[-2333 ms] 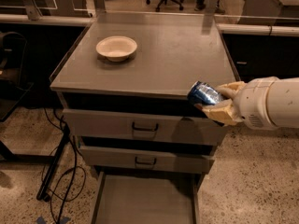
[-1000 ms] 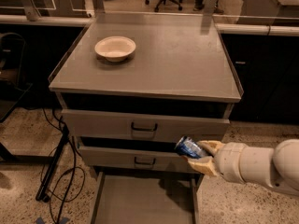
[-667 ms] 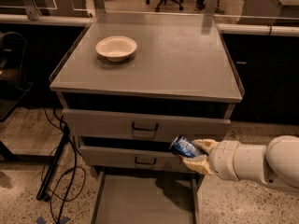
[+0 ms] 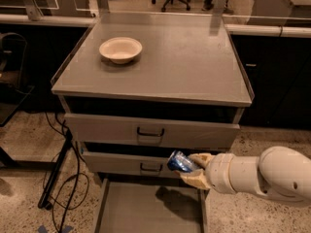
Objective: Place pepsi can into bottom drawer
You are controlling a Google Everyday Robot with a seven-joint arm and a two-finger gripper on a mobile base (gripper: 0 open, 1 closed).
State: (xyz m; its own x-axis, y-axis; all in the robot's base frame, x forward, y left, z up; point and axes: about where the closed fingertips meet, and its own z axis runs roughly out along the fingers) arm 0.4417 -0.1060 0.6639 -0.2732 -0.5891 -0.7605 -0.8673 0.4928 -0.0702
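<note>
The blue pepsi can [image 4: 180, 162] lies tilted in my gripper [image 4: 193, 169], which is shut on it. The gripper's cream fingers [image 4: 199, 177] reach in from the right on the white arm [image 4: 262, 174]. The can hangs in front of the middle drawer's right half, above the right part of the open bottom drawer [image 4: 146, 208], a wide grey tray pulled out at the bottom of the view. The can's shadow falls on the tray floor.
A cream bowl [image 4: 120, 49] sits on the grey cabinet top [image 4: 194, 67] at the back left. The two upper drawers with dark handles [image 4: 149, 132] are closed. Black cables [image 4: 63, 178] lie on the floor to the left. Office chairs stand far behind.
My gripper has brought the can down from beside the cabinet top to in front of the middle drawer, then shifted it left over the open bottom drawer.
</note>
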